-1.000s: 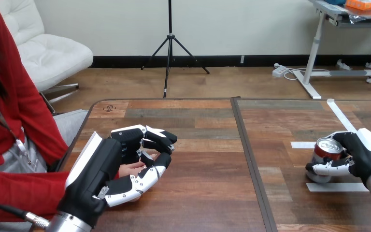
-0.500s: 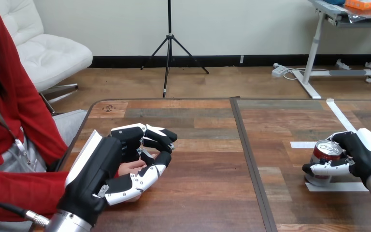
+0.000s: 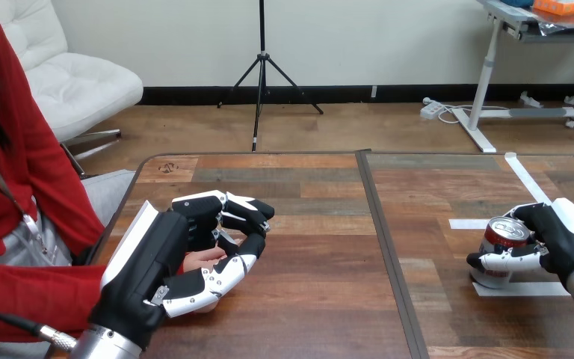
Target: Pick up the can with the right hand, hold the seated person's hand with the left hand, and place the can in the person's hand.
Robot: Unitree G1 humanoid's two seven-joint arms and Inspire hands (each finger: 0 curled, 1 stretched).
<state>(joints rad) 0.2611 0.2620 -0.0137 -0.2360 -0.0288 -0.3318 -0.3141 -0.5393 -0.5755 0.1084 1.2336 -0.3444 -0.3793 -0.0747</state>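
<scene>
A red and silver can [image 3: 498,247] stands upright on the table at the right, over a strip of white tape. My right hand [image 3: 557,238] is wrapped around it, thumb across its front and fingers behind its rim. At the left, my left hand [image 3: 187,258] is half curled in front of the person's hand [image 3: 203,259], which shows only as a small patch between my thumb and fingers. The person's red sleeve [image 3: 22,295] runs in from the left edge.
White tape strips [image 3: 522,289] mark the table's right part. A dark seam [image 3: 385,247] splits the table [image 3: 321,224] down the middle. Bare wood lies between my two hands.
The can and my right hand shifted slightly left and down over the second. My left hand stays half curled in front of the person's hand.
</scene>
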